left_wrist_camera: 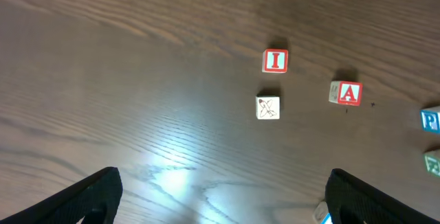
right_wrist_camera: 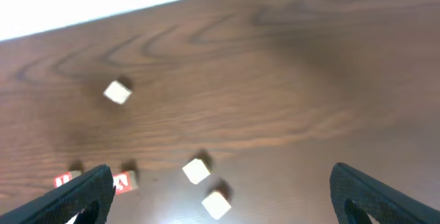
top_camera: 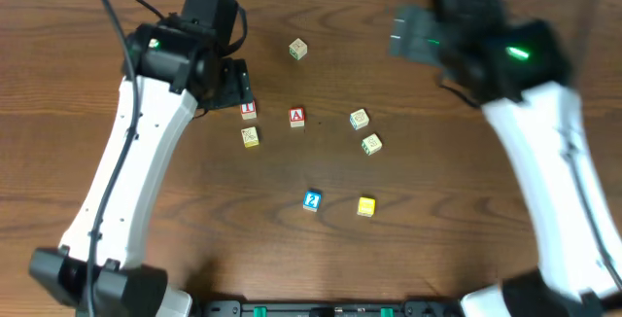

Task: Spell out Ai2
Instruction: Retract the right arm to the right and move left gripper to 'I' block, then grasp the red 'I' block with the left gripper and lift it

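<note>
Progress on the word is slim, as I judge it: none of the three letters sits in its final order yet. On the overhead view the I block [top_camera: 248,110] lies just to the left of the A block [top_camera: 296,117], a small gap between them, both letters facing up, so the pair reads I then A and not A then I. The 2 block [top_camera: 311,200], blue, lies well apart from them toward the near edge of the table [top_camera: 437,229], just beside a yellow block [top_camera: 365,206]. A picture block [top_camera: 251,136] sits close under the I block and may get in the way of a grasp. My left gripper [left_wrist_camera: 225,183] hangs above the wood short of the I block, its fingers [left_wrist_camera: 89,196] spread wide with nothing between them; from that wrist I see the I, the A and the picture block ahead of me. My right gripper [right_wrist_camera: 221,183] is likewise wide open and empty, well off over the far right of the table; its view is blurred, though two red blocks show at the lower left. What is left, I think, is nearly everything: bring the I round to the right of the A, then bring the 2 up beside it so the row reads in order.
</note>
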`<act>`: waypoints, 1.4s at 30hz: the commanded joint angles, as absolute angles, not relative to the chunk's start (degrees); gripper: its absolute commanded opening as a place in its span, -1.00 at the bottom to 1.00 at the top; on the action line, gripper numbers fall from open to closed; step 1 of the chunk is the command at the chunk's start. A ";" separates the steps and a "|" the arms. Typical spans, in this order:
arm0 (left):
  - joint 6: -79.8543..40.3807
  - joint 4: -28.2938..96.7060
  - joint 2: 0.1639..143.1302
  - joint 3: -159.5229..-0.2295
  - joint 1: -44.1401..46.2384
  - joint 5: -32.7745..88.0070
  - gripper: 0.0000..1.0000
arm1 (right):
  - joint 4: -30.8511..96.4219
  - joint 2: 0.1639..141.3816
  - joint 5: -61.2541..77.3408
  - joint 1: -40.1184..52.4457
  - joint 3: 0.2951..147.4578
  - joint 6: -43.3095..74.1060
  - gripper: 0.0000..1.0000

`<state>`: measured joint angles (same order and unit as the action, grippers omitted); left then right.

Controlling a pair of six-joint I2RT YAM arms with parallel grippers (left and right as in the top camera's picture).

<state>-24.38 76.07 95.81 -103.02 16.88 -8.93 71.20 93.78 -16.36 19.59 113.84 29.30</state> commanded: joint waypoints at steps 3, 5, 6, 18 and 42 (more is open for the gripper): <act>-29.17 75.64 101.56 -102.10 16.97 -5.21 0.91 | 78.26 89.14 -17.19 17.15 113.93 28.67 0.99; -27.83 73.56 103.68 -102.10 16.99 -3.11 0.91 | 80.97 88.60 -17.21 16.71 113.93 28.64 0.98; -25.80 71.55 105.16 -102.10 17.02 -1.54 0.91 | 82.26 88.49 -17.21 16.49 113.93 28.64 0.99; -23.44 60.60 117.05 -102.08 16.80 -2.15 0.91 | 85.58 85.95 -19.59 16.56 113.91 30.83 0.98; -24.01 49.56 124.40 -92.79 16.03 0.54 0.92 | 92.42 78.63 -24.58 16.58 113.82 30.15 0.99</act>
